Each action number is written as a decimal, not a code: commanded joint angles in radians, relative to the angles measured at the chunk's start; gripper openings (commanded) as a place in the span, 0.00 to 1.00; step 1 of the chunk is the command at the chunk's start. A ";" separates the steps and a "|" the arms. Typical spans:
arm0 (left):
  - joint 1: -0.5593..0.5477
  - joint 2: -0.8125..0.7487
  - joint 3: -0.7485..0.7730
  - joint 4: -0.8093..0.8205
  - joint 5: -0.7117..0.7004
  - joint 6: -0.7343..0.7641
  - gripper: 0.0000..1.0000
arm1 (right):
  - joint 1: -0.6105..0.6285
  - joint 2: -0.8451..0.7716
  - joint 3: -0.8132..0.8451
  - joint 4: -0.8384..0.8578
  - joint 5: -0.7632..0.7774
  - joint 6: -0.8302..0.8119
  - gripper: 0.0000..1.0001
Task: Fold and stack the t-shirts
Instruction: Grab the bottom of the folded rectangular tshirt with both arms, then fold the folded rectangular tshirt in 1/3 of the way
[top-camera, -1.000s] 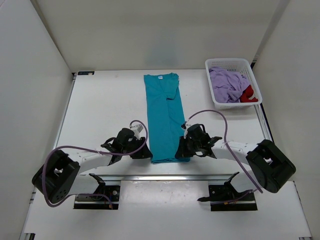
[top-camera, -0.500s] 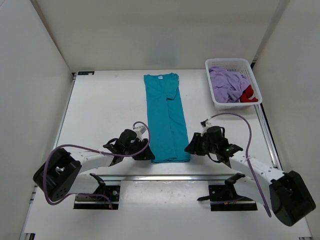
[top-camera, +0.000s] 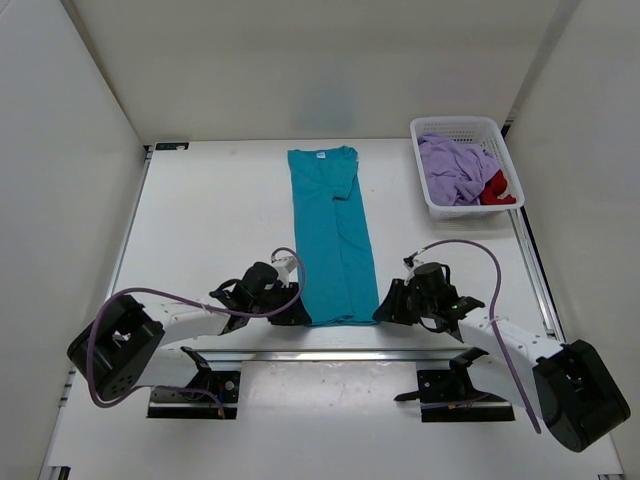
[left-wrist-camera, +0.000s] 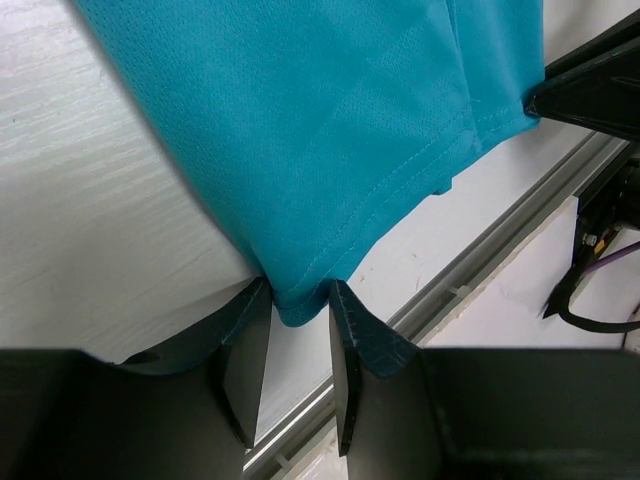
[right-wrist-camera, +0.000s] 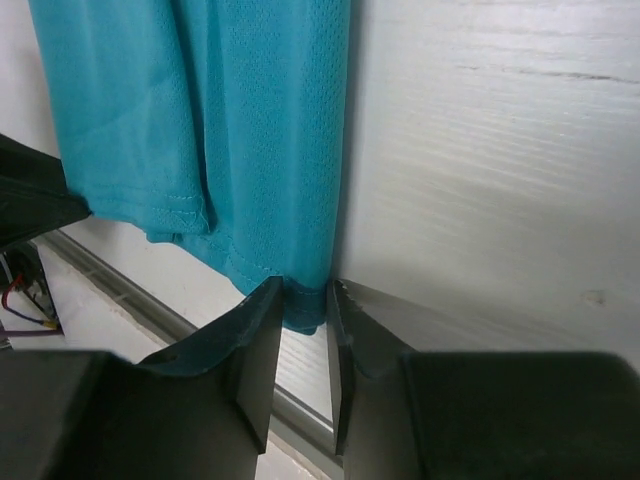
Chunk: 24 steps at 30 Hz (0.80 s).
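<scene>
You've got the white table (top-camera: 200, 220) taking up most of the top view, and the teal shirt (top-camera: 330, 240) is laid out flat down the middle of it as a long narrow strip, collar end far from the arms, hem end near them. It's already folded in lengthwise, and one sleeve shows on its upper right part.

Both arms are stretched low toward that shirt's near hem, one on each side. The white basket (top-camera: 470, 210) sits well off to the right of the teal shirt's collar end. The lavender shirt (top-camera: 450, 165) is bunched up inside it, and the red shirt (top-camera: 497, 187) is a small crumple poking out at the basket's right side.

The metal rail (top-camera: 330, 352) runs just below the teal shirt's hem.

Left claw (left-wrist-camera: 300, 300): narrow gap, and the shirt's left hem corner sits right between the fingers (left-wrist-camera: 245, 350), cloth touching both tips, with table showing through the gap lower down.

Right claw (right-wrist-camera: 303, 290): same deal on the right hem corner, narrow gap, cloth edge tucked between the fingers (right-wrist-camera: 255, 340).
</scene>
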 joint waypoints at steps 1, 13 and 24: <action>-0.003 -0.022 -0.039 -0.088 -0.002 0.008 0.41 | 0.020 -0.016 -0.024 -0.011 -0.008 0.024 0.23; 0.011 -0.218 -0.120 -0.178 -0.024 -0.038 0.00 | 0.204 -0.121 -0.067 -0.055 0.064 0.138 0.00; 0.147 -0.463 0.020 -0.367 0.016 -0.029 0.00 | 0.100 -0.129 0.160 -0.132 -0.015 0.013 0.00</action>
